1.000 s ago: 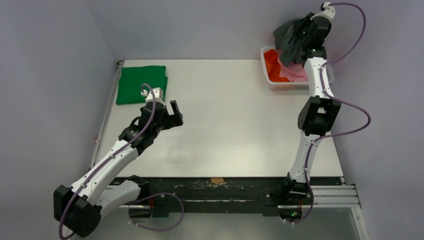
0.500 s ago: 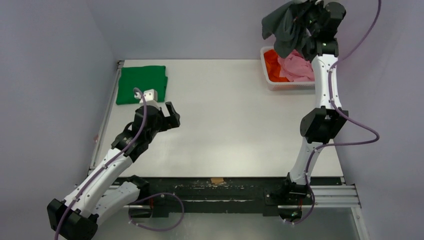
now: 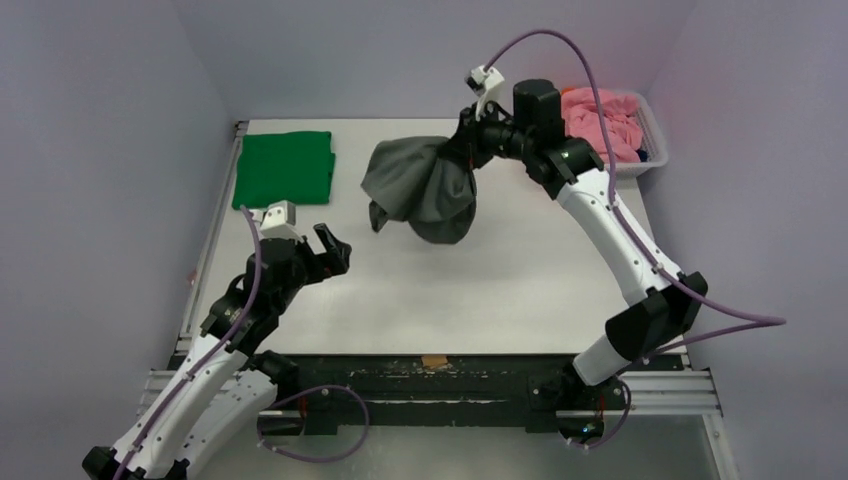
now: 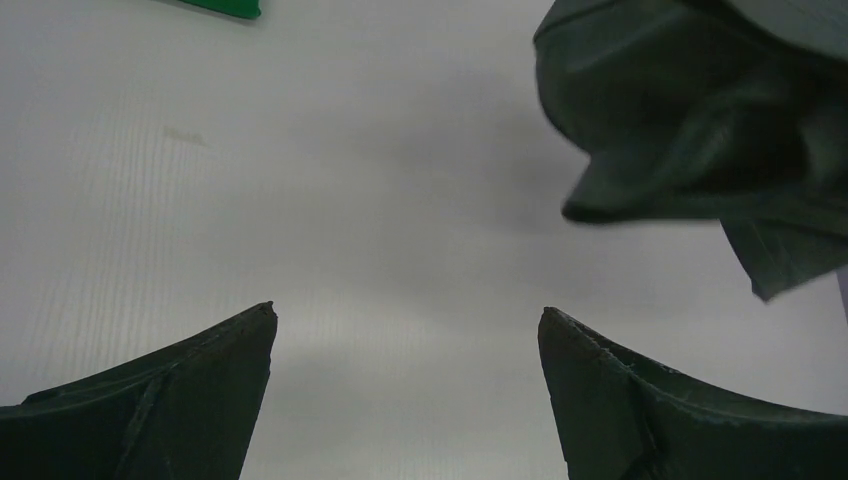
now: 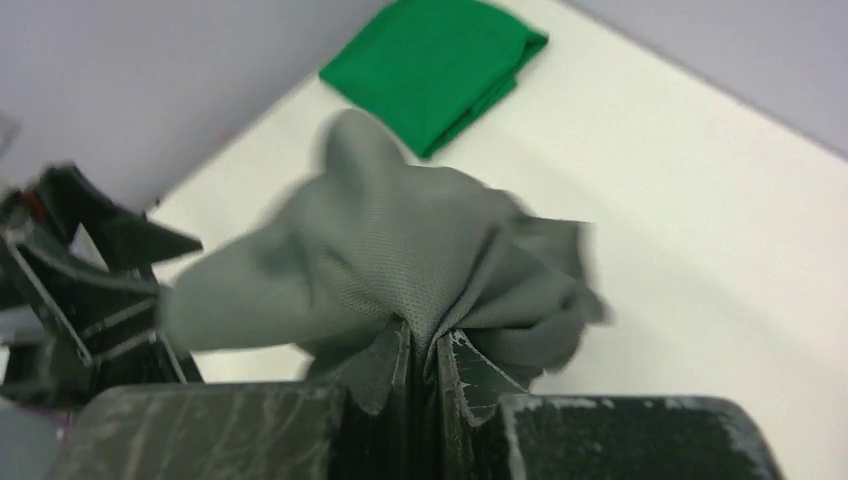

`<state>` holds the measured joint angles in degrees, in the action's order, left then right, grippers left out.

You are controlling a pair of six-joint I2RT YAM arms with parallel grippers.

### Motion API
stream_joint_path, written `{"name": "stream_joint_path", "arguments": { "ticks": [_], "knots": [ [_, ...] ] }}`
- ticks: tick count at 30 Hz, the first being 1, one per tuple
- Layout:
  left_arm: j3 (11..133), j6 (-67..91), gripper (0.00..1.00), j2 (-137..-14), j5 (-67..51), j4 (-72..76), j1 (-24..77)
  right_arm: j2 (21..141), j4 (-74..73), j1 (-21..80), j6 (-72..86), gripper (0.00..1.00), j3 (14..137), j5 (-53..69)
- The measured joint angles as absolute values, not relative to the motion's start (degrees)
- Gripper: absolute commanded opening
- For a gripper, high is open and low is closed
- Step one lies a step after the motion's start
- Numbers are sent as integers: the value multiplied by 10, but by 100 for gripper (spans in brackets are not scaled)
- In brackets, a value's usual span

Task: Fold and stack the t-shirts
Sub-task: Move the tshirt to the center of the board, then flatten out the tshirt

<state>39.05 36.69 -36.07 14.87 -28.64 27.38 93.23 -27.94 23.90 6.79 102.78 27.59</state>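
A bunched dark grey t-shirt (image 3: 420,190) hangs above the far middle of the table, with my right gripper (image 3: 462,148) shut on its upper edge. In the right wrist view the grey t-shirt (image 5: 400,260) is pinched between the shut jaws of the right gripper (image 5: 425,335). A folded bright green t-shirt (image 3: 284,168) lies flat at the far left corner; the right wrist view shows the green t-shirt (image 5: 435,65) near its top edge. My left gripper (image 3: 330,250) stands open over bare table, to the left of and nearer than the hanging shirt. The left wrist view shows the grey t-shirt (image 4: 700,130) at upper right, beyond the open left gripper (image 4: 407,318).
A white mesh basket (image 3: 652,128) holding pink cloth (image 3: 600,112) stands at the far right corner. The white table (image 3: 480,280) ends at a black rail along the near edge. Lilac walls close in on the left, back and right.
My right arm has swung the grey t-shirt from high above the basket leftward over the far middle of the table. The left arm has drawn back toward the near left.
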Motion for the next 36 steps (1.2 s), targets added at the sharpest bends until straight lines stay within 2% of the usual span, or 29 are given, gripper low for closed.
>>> {"name": "stream_joint_path", "arguments": {
  "ticks": [2,5,7,8,11,15,20,26,31,36],
  "knots": [
    [382,374,100,-347,147,-295,274,892,-276,256,56,33,960,269],
    [369,386,100,-329,142,-314,274,846,-250,249,63,52,831,199],
    [366,394,100,-323,137,-328,274,842,-229,241,81,73,755,128],
    [365,398,100,-323,134,-333,274,842,-226,238,96,76,722,95],
    [356,408,100,-327,121,-339,274,833,-225,232,135,78,616,-5],
    [335,416,100,-356,95,-340,274,761,-224,236,171,80,538,-42],
    [295,430,99,-397,53,-322,274,668,-203,309,196,74,511,-60],
    [269,439,96,-481,8,-277,274,689,-207,411,220,70,475,-73],
    [269,440,90,-573,6,-224,273,745,-221,467,245,68,443,-85],
    [293,440,70,-659,11,-182,266,785,-222,468,272,66,433,-125]
  ]
}}
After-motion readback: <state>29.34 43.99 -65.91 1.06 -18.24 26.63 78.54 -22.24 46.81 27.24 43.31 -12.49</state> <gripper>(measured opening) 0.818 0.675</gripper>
